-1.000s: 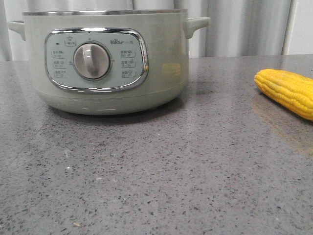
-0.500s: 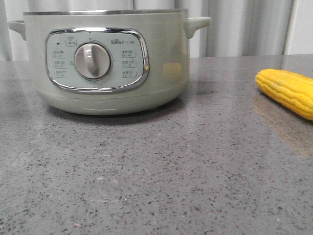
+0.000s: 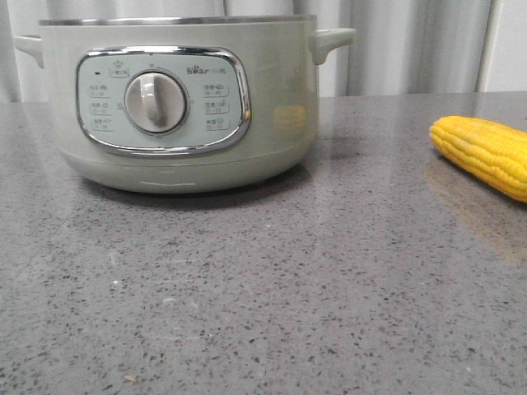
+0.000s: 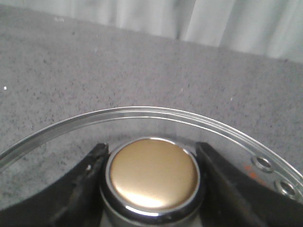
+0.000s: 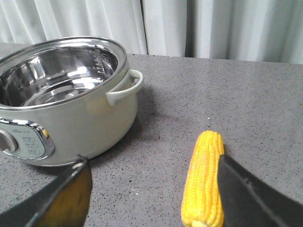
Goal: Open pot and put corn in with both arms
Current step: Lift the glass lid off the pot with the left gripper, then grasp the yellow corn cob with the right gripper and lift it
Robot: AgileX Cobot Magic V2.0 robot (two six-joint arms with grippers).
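The pale green pot [image 3: 177, 99] stands at the back left of the table with no lid on it; the right wrist view shows its bare steel inside [image 5: 52, 75]. The yellow corn [image 3: 486, 152] lies on the table at the right. My left gripper [image 4: 151, 149] is shut on the gold knob [image 4: 154, 172] of a glass lid [image 4: 142, 113], with grey table showing through the glass. My right gripper [image 5: 152, 161] is open well above the table, with the corn [image 5: 203, 182] lying beyond its fingers. Neither gripper shows in the front view.
The grey speckled table [image 3: 263, 288] runs from the pot to the front edge. Pale curtains [image 3: 412, 45] hang behind the table. The pot's side handle [image 5: 125, 87] sticks out toward the corn.
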